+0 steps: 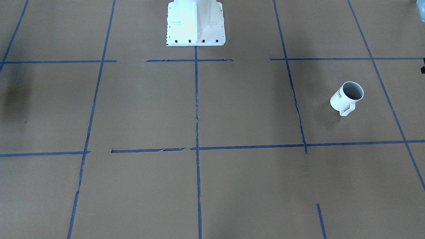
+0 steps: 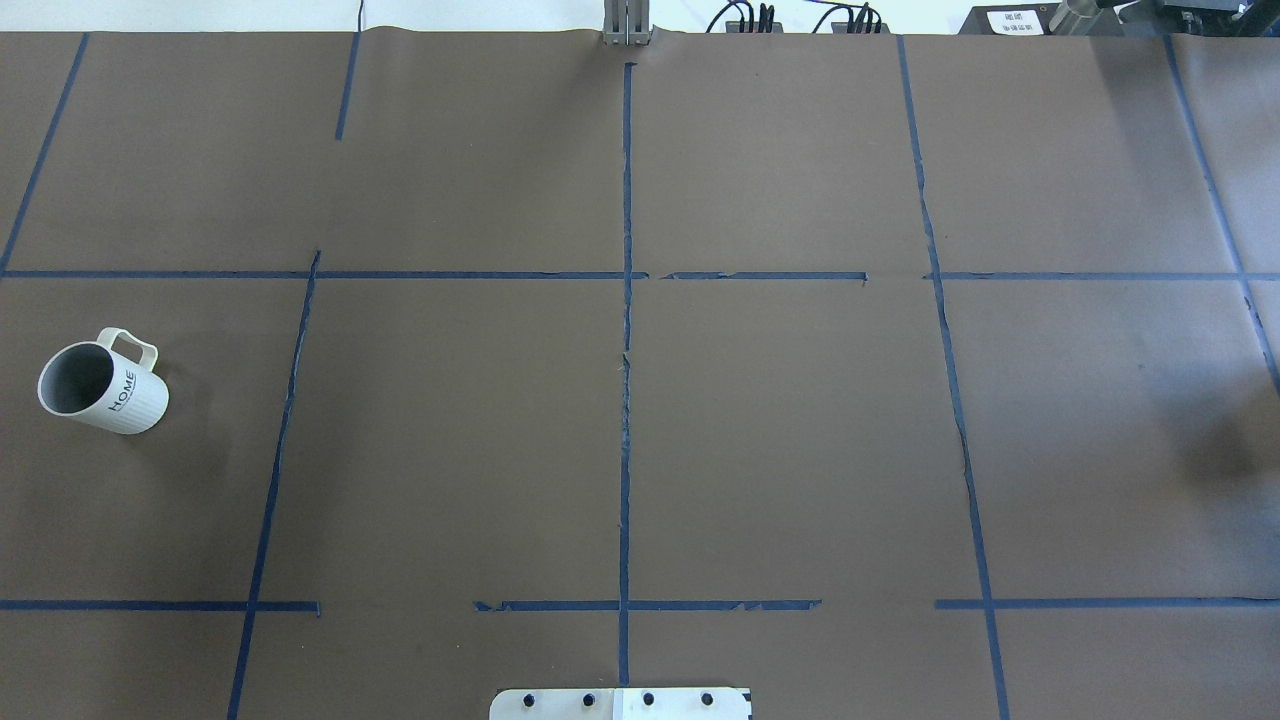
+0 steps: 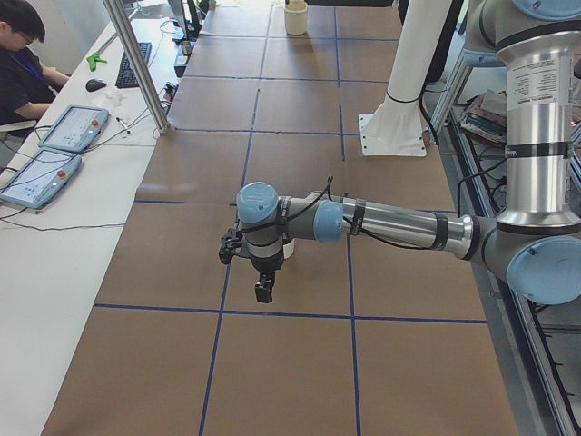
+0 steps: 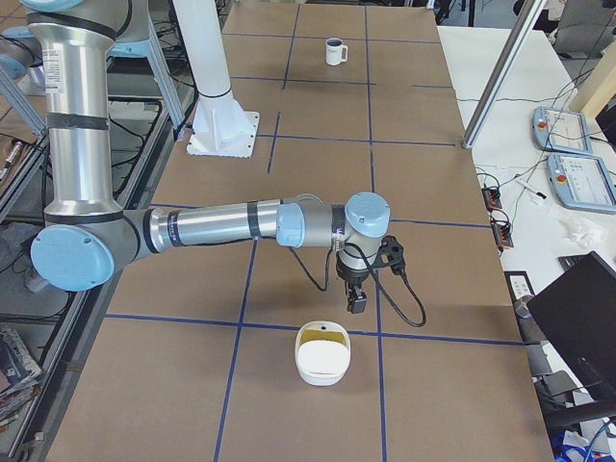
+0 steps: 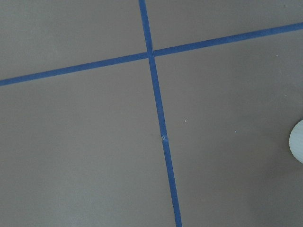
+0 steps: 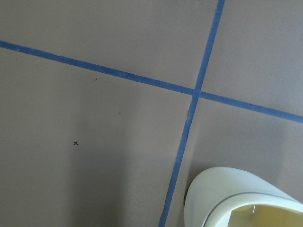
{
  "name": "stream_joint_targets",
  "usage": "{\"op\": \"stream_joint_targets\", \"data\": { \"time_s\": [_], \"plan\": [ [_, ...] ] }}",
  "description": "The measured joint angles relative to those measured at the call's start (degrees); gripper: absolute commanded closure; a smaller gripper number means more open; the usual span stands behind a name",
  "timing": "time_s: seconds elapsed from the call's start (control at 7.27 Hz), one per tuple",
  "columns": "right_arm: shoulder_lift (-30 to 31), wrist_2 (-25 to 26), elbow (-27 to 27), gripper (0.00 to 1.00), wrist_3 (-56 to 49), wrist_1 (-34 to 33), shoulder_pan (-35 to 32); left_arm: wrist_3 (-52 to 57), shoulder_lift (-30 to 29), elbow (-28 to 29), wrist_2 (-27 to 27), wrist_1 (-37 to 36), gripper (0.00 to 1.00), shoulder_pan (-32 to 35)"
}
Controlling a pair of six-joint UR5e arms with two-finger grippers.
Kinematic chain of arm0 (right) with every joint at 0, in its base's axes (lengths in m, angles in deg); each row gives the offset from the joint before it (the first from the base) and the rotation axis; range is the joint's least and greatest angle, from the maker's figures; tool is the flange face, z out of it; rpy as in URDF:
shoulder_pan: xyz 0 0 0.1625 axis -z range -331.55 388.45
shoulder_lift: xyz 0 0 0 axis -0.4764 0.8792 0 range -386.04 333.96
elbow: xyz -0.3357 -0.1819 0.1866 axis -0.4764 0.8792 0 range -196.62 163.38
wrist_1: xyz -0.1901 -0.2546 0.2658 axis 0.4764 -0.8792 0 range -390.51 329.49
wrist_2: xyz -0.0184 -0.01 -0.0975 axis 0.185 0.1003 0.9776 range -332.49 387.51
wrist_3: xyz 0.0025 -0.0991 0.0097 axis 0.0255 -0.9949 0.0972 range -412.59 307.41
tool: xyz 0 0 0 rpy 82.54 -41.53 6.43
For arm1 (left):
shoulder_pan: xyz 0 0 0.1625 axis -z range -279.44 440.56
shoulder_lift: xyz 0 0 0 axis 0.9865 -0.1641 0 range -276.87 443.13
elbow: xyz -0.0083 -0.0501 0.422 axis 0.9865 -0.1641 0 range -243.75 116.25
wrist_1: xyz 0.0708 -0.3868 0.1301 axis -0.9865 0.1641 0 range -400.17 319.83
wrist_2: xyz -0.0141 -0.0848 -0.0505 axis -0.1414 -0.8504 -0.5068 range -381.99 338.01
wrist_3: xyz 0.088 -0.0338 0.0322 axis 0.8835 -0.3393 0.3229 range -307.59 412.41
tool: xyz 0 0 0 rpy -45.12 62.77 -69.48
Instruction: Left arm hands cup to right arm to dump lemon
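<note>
The worktop (image 2: 780, 430) wears matt brown paper crossed by blue tape (image 2: 626, 400); the ribbed white cup (image 2: 125, 400) looks smooth and satin.

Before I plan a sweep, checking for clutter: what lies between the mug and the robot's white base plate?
Only bare brown table crossed by blue tape lines, from mug to base plate; the overhead view shows it.
</note>
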Motion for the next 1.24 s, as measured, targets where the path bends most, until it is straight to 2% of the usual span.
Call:
{"op": "stream_joint_targets", "data": {
  "time_s": [0.28,1.24],
  "plan": [
    [0.37,-0.11,-0.83,0.0,3.28,0.18,-0.03,-0.07,1.73,-0.03,-0.18,0.18,0.0,0.07],
    [0.18,0.03,-0.88,0.0,3.73,0.24,1.93,0.01,2.72,-0.23,0.2,-0.34,0.0,0.04]
  ]
}}
